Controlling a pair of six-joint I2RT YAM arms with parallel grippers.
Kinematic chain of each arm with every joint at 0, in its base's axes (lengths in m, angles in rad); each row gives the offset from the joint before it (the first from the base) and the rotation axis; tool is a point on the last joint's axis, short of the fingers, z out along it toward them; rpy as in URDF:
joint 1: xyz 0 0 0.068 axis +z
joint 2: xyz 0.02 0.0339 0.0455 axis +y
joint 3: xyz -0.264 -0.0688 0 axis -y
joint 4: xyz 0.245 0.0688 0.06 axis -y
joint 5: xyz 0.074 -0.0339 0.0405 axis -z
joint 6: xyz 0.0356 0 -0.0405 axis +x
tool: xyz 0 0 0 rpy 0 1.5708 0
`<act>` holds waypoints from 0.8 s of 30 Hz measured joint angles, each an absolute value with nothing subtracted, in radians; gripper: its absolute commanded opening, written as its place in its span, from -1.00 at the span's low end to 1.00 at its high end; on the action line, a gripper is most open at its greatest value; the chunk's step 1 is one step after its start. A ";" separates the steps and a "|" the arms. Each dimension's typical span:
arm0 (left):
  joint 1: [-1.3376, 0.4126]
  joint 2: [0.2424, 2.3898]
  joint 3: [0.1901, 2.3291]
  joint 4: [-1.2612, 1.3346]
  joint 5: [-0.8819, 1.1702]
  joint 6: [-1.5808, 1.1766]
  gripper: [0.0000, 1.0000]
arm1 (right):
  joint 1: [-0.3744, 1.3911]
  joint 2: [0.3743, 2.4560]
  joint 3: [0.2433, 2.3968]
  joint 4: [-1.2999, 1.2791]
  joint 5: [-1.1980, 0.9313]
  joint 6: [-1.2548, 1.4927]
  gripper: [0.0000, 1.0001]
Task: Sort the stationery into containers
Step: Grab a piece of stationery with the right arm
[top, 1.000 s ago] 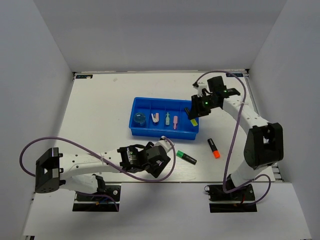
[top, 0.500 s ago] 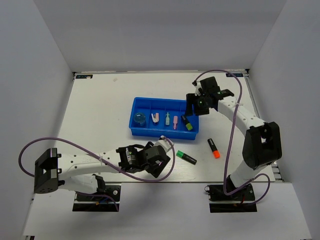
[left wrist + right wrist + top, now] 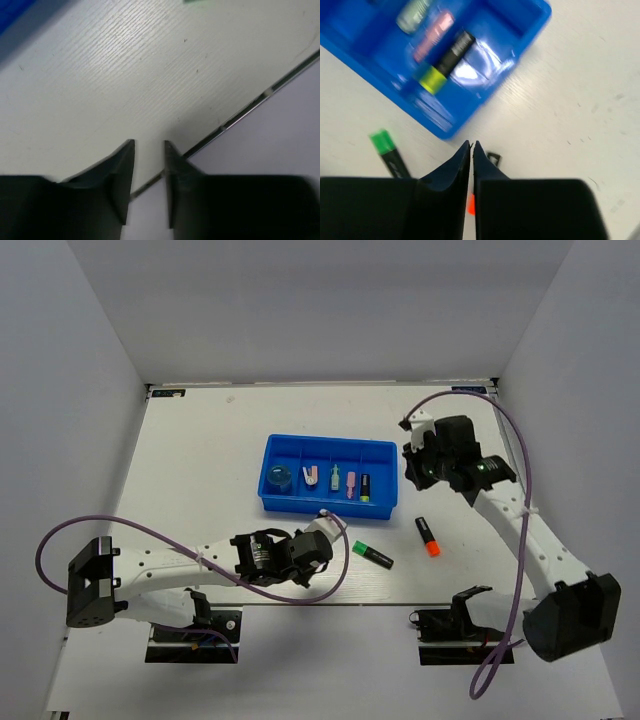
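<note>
Two highlighters are lying outside the blue tray (image 3: 290, 505), so the sort is looking close but not done. The left gripper (image 3: 149, 145) is hovering over bare table at the tray's 6 o'clock, fingers slightly apart and holding nothing. The tray is carrying the round blue item (image 3: 278, 480) in its leftmost bin, small pink and pale pieces (image 3: 336, 479) in the middle two, and the yellow-ended highlighter (image 3: 365, 486) in the rightmost. The green-ended highlighter (image 3: 372, 555) is sitting at the tray's 5 o'clock and the orange-ended highlighter (image 3: 428, 537) at 4 o'clock. The right gripper (image 3: 471, 145) is hanging at 3 o'clock, fingers practically together, empty. I'm guessing a claw is needing to spread wider and drop onto one of those two.
</note>
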State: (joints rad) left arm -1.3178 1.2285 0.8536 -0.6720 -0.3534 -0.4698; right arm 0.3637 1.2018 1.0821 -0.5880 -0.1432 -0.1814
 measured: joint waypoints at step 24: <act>-1.318 1.200 0.823 -0.629 -0.363 -0.522 0.56 | 0.270 1.371 0.723 -0.587 -0.030 -0.296 0.16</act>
State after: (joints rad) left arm -1.3178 1.1999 0.8234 -0.6289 -0.3630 -0.5220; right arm 0.2703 1.3708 0.7231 -0.5873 -0.0303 -0.2962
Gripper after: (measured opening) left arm 0.777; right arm 0.604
